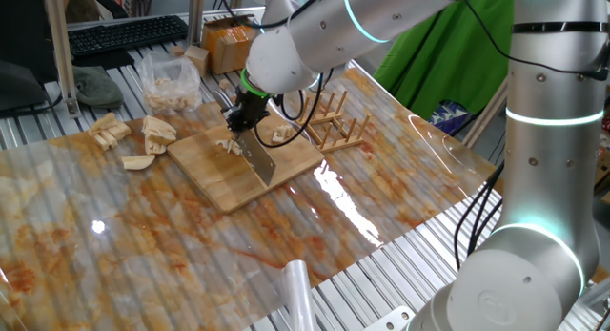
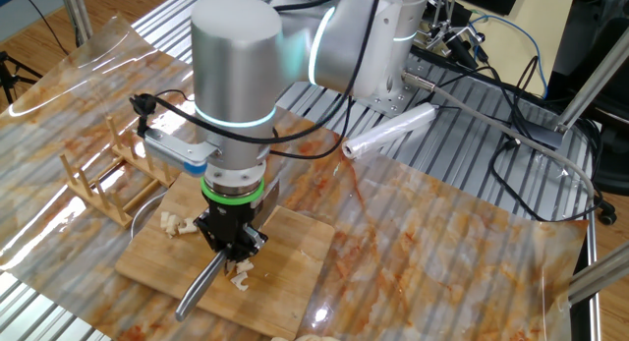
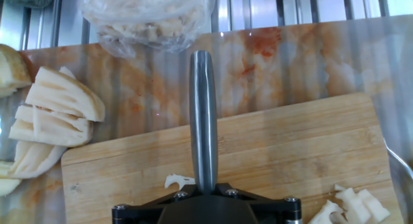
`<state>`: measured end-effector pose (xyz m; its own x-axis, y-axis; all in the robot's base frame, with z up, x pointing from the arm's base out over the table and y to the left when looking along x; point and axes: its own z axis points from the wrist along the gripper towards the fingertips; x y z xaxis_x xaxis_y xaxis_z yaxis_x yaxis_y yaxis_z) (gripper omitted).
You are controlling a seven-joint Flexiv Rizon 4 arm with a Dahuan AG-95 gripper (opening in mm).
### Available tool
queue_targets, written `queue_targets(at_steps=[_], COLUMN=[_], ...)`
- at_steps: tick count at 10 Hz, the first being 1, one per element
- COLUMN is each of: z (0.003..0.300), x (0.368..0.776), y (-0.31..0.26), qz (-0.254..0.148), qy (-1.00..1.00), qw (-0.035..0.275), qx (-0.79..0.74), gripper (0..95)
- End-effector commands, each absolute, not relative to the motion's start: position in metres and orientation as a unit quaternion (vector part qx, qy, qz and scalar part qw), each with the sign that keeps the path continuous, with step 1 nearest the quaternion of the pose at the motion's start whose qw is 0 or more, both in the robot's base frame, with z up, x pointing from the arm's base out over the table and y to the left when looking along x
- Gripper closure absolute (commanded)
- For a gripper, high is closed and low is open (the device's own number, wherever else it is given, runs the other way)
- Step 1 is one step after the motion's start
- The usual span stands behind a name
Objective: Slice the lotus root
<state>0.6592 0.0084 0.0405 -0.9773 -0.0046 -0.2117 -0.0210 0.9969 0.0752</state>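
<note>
My gripper [image 1: 240, 122] is shut on a steel knife [image 1: 259, 162] whose blade rests on the wooden cutting board [image 1: 224, 183]. In the other fixed view the gripper [image 2: 230, 248] holds the knife [image 2: 195, 292] over the board [image 2: 285, 253]. Small lotus root slices [image 1: 229, 146] lie on the board beside the blade, and more [image 1: 281, 134] lie at its far edge. In the hand view the knife handle [image 3: 203, 114] runs up the middle, with a slice [image 3: 177, 181] at its base and cut pieces [image 3: 352, 206] at the lower right. Larger lotus root chunks [image 3: 55, 114] lie left of the board.
A plastic bag of lotus pieces [image 1: 170, 81] sits behind the board. A wooden rack [image 1: 335, 126] stands at the board's right. A roll of plastic film [image 1: 297, 293] lies near the table's front edge. A cardboard box [image 1: 227, 43] and keyboard [image 1: 124, 35] are at the back.
</note>
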Motion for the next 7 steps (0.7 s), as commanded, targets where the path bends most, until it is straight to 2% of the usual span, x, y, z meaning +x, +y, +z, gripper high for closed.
queue_targets(at_steps=[1,2,3,7], z=[0.031,0.027,0.029,0.044], x=[0.660,0.660,0.661,0.662], y=[0.011,0.012,0.011,0.006], qz=[0.040,0.041,0.026,0.038], qy=[0.993,0.993,0.995,0.996], qw=[0.106,0.108,0.095,0.086], qx=[-0.005,-0.005,-0.016,-0.012], gripper=[95.0,95.0,95.0,95.0])
